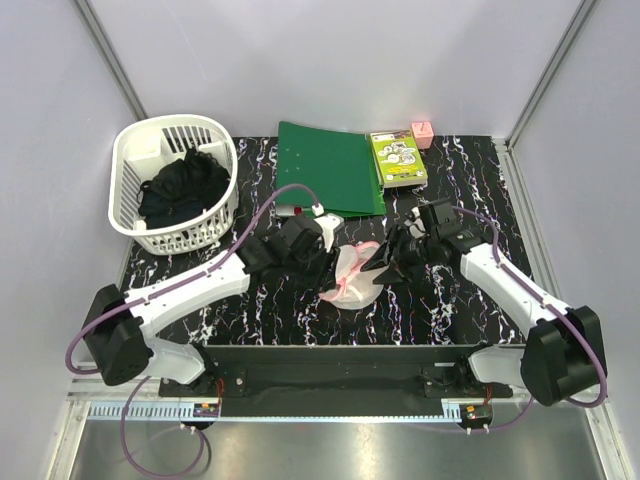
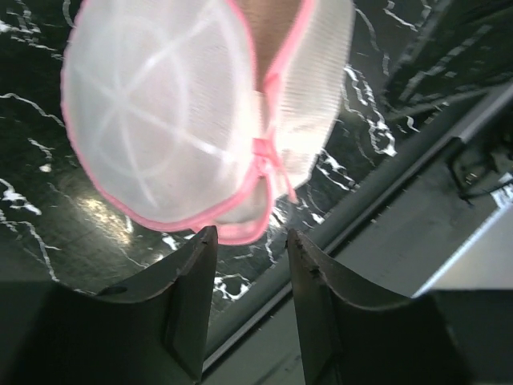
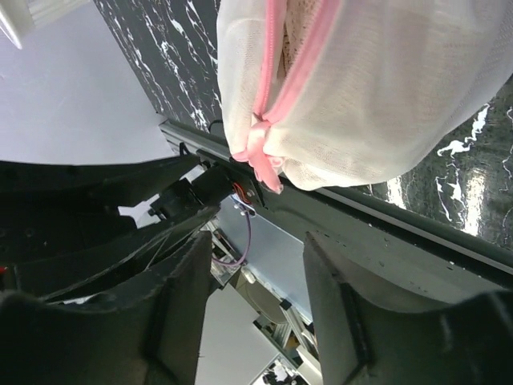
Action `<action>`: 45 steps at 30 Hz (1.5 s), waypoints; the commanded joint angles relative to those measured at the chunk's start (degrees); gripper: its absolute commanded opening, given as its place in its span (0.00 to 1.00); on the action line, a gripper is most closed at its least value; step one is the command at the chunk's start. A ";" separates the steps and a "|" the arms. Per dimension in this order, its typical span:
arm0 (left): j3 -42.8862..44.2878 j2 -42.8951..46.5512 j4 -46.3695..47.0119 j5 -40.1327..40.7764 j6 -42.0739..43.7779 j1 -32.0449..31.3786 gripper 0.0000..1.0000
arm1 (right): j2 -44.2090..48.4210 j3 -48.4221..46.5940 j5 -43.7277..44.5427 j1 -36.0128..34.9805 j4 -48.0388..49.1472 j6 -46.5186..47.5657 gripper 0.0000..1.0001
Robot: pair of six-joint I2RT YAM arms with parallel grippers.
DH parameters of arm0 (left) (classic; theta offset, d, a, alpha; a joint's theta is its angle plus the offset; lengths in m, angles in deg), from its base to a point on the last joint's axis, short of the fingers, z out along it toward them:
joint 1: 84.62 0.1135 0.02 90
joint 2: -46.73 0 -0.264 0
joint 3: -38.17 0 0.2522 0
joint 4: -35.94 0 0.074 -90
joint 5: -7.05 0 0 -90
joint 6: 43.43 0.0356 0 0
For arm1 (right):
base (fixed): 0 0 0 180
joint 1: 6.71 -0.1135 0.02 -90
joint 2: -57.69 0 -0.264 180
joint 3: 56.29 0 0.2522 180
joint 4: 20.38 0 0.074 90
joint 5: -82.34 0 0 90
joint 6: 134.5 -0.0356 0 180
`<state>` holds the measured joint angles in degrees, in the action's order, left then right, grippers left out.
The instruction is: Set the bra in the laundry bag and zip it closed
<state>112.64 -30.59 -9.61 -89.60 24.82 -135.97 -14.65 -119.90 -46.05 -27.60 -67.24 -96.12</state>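
The laundry bag [image 1: 352, 277], white mesh with pink zipper trim, lies on the black marbled table between my two grippers. The peach bra [image 2: 271, 22] shows through the bag's open slit; it also shows in the right wrist view [image 3: 300, 24]. The pink zipper pull [image 2: 262, 152] hangs at the end of the slit, and the right wrist view shows it too [image 3: 260, 156]. My left gripper [image 2: 250, 241] is open and empty, just short of the bag's pink rim. My right gripper [image 3: 252, 249] is open and empty, at the bag's right side.
A white slotted basket [image 1: 130, 160] holding a black clothing bundle [image 1: 182, 185] stands at the back left. A green folder [image 1: 328, 165], a green box [image 1: 398, 158] and a small pink block [image 1: 422, 133] lie at the back. The table's front rail [image 1: 330, 352] is close in front of the bag.
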 commanded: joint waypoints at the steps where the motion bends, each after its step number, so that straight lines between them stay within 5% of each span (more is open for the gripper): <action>1: 0.90 -3.52 2.00 4.02 2.51 -0.33 0.45 | -2.63 -3.85 0.25 -1.96 -0.38 0.37 0.54; 8: 0.55 -6.26 5.24 6.47 3.74 -0.59 0.46 | -7.11 -6.58 2.26 -5.31 -0.38 0.38 0.44; 24: -4.63 -5.83 14.91 14.48 6.73 -2.61 0.30 | -7.47 -7.29 5.79 -5.31 -0.82 -10.25 0.53; 30: -3.85 -5.48 17.46 18.34 8.05 -4.89 0.00 | -8.00 -7.81 4.73 -5.22 -0.91 -12.02 0.57; 45: -6.48 5.78 23.62 19.58 9.28 -7.62 0.00 | -5.71 -10.36 6.22 -5.31 -5.83 2.39 0.46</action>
<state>106.73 -26.26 8.92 -70.61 32.36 -143.05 -22.25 -127.18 -41.18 -32.65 -71.18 -99.37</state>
